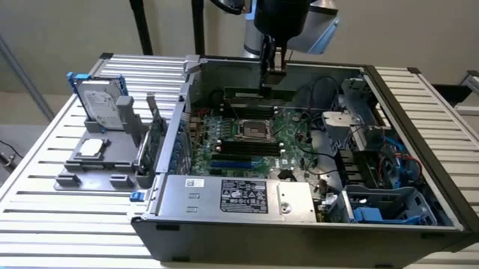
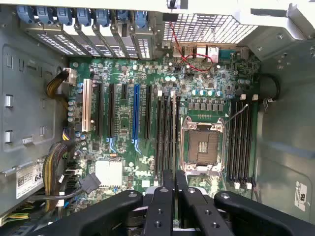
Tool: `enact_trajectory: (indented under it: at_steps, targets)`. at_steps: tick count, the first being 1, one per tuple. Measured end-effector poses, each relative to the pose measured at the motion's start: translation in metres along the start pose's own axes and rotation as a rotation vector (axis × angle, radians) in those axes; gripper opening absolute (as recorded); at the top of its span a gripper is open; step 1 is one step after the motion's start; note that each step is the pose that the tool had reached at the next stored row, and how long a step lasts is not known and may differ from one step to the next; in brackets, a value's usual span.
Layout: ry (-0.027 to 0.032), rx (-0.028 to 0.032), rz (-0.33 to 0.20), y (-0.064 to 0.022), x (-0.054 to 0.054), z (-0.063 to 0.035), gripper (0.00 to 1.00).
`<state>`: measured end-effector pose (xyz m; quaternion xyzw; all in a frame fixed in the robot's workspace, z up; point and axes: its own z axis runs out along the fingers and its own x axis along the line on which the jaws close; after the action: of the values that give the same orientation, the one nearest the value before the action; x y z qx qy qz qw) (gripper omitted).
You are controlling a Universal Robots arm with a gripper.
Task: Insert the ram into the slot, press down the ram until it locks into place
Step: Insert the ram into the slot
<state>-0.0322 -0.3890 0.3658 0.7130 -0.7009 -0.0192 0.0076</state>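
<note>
Claw [image 1: 270, 78] pinches ram [image 1: 256, 93] on edge, at 12 o'clock of CPU socket [image 1: 250, 130] in the exterior view, over black slots [image 2: 166, 142]. Judgement: hold stick level, notch aligned, press evenly until latches lock.

A hard drive [image 1: 101, 103] stands beside the open computer case [image 1: 224, 241].

Digits "68" on white sticker [image 2: 28, 180] by the cables, power supply label [image 1: 244, 197] print illegible
</note>
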Motion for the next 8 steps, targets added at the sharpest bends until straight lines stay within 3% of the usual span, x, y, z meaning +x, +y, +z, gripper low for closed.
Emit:
enact_trajectory:
  at_steps: [8]
  targets:
    - [0.0000, 0.0000, 0.001, 0.0000, 0.0000, 0.0000, 0.13]
